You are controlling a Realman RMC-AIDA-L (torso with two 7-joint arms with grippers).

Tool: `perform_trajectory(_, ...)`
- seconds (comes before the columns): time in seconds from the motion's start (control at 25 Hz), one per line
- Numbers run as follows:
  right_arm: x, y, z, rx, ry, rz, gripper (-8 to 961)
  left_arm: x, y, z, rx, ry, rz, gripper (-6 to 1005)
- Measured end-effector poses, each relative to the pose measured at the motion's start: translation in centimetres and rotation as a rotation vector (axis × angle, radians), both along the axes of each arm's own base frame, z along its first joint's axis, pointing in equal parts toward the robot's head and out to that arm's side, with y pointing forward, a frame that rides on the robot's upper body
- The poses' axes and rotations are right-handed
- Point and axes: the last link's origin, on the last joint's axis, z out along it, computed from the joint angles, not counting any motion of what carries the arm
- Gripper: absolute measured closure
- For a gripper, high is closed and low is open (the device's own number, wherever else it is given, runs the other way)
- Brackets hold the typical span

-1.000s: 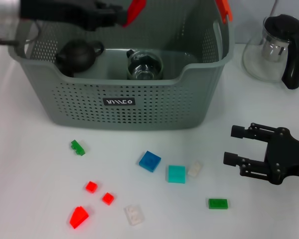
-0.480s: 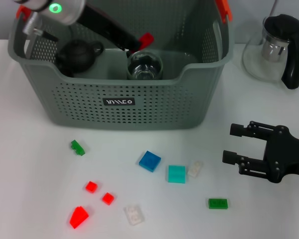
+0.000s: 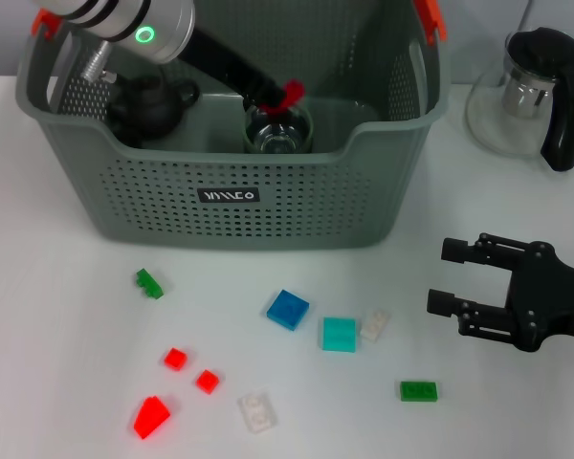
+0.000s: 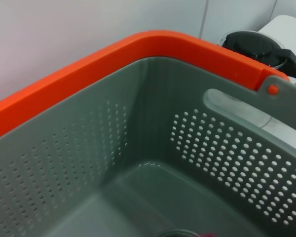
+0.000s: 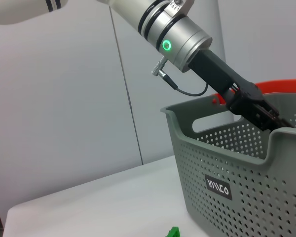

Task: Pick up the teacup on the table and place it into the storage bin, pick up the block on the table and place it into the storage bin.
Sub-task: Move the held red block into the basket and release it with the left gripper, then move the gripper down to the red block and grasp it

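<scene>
The grey-green storage bin (image 3: 239,196) stands at the back of the table. Inside it are a clear glass teacup (image 3: 278,131) and a black teapot (image 3: 149,105). My left gripper (image 3: 288,95) reaches down into the bin and is opening to let go of a small red block (image 3: 291,92), right above the teacup's rim. The left wrist view shows the storage bin's inner wall (image 4: 138,123) and its orange handle (image 4: 113,59). To the right of the bin, my right gripper (image 3: 442,278) hovers open over the table with nothing in it.
Loose blocks lie in front of the bin: green (image 3: 149,283), blue (image 3: 287,310), teal (image 3: 339,335), white (image 3: 373,325), green (image 3: 418,390), red (image 3: 175,359), a red wedge (image 3: 151,417). A glass pitcher with a black handle (image 3: 531,96) stands at the back right.
My left gripper has come down and to the right with the red block, from above the bin's back rim to just over the teacup. The right arm has stayed put.
</scene>
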Motion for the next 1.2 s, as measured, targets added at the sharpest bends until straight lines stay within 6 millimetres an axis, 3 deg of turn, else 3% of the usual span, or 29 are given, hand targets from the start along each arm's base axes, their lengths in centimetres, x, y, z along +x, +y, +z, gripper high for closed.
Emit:
perform_trajectory(0.16, 0.1, -0.1, 0.0, 0.0, 0.0, -0.003, 213, 0.3, -0.2, 0.1, -0.002, -0.033, -0.003, 702)
perform_trajectory(0.36, 0.2, -0.2, 0.0, 0.004, -0.001, -0.003, 212, 1.2, -1.4, 2.1, 0.01, -0.245, -0.081, 469)
perform_trajectory(0.4, 0.2, -0.2, 0.0, 0.005, -0.001, -0.004, 212, 1.2, -1.9, 2.8, 0.021, -0.321, -0.111, 463)
perform_trajectory(0.6, 0.2, -0.2, 0.0, 0.008, 0.004, -0.007, 212, -0.4, -6.5, 6.8, 0.001, -0.809, -0.306, 430)
perform_trajectory(0.76, 0.2, -0.2, 0.0, 0.013, 0.007, -0.007, 212, -3.2, -10.6, 8.1, -0.095, -1.024, -0.413, 404)
perform_trajectory(0.92, 0.0, 0.0, 0.1, 0.015, 0.007, -0.001, 212, -6.6, -13.5, 6.2, -0.153, -0.917, -0.382, 398)
perform_trajectory(1.2, -0.2, 0.2, 0.0, 0.009, 0.004, 0.007, 212, -12.4, -16.4, 2.4, -0.311, -0.506, -0.272, 400)
